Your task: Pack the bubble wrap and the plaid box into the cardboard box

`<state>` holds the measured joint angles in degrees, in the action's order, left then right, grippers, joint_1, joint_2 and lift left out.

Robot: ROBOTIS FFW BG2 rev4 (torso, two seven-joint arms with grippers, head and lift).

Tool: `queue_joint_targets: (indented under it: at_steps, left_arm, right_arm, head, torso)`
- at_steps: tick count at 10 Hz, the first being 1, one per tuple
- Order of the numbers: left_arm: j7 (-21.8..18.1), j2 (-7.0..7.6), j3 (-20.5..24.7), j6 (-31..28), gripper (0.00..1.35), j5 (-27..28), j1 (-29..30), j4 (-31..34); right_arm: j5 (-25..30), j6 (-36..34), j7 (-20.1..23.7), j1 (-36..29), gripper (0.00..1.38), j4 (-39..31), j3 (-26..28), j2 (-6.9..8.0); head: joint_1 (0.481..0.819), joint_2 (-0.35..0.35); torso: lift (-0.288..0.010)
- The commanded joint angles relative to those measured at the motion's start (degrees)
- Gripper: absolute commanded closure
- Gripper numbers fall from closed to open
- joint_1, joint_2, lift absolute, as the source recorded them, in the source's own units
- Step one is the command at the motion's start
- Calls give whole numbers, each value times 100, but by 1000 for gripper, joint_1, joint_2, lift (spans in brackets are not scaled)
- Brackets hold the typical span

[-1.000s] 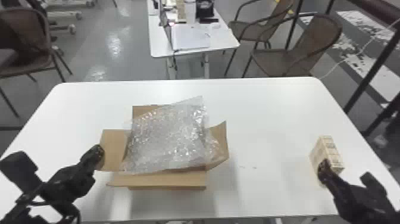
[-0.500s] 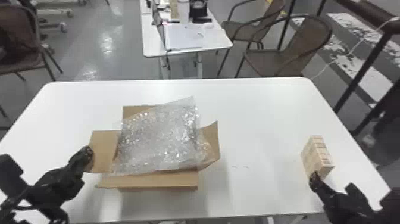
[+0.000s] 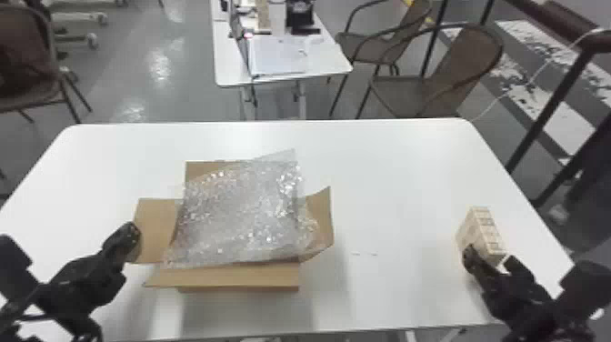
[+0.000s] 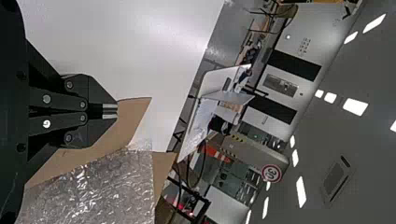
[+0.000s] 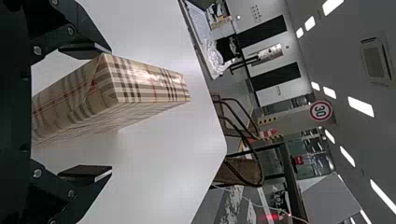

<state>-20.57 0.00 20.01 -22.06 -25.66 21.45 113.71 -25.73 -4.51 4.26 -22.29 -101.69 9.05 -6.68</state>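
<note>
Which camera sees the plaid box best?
The right wrist view: the plaid box looks big and close, its checks clear. The head view shows it smaller, partly behind the right pincer.

cardboard box (image 3: 227,278): inside hidden under bubble wrap (image 3: 241,209). left wrist view's bottom edge cuts off the wrap. head view: right gripper (image 3: 491,261) hides part of plaid box (image 3: 484,227); plaid itself too blurred to trace there. brown armchair (image 3: 25,54) cropped by left edge.

Brown wicker chairs (image 3: 470,59) beyond a white table (image 3: 395,163).
</note>
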Motion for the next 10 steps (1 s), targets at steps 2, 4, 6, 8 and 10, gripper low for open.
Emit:
queue_joint_targets:
  at_steps: [2, 4, 6, 8, 10]
  left_arm:
    - [0, -15, 3, 0, 1219, 0, 8, -7]
    - [0, -15, -6, 0, 1219, 8, -1, -7]
    - [0, -15, -14, 0, 1219, 8, -1, -7]
    - [0, -15, -14, 0, 1219, 8, -1, -7]
    - [0, -15, -41, 0, 1219, 26, -1, -7]
  right_arm:
    - [-11, 3, 23, 40, 947, 35, 0, -8]
    - [24, 100, 58, 31, 1268, 52, -9, 0]
    - [68, 100, 75, 31, 1268, -44, -9, 0]
    - [-126, 65, 216, 40, 1268, -405, -106, 0]
    - [-319, -498, 585, 436, 1268, -897, -404, 0]
  head:
    - [695, -16]
    - [695, -16]
    - [695, -16]
    - [695, -14]
    - [695, 21]
  torso:
    - [-122]
    - [-122]
    - [-122]
    - [-122]
    - [-122]
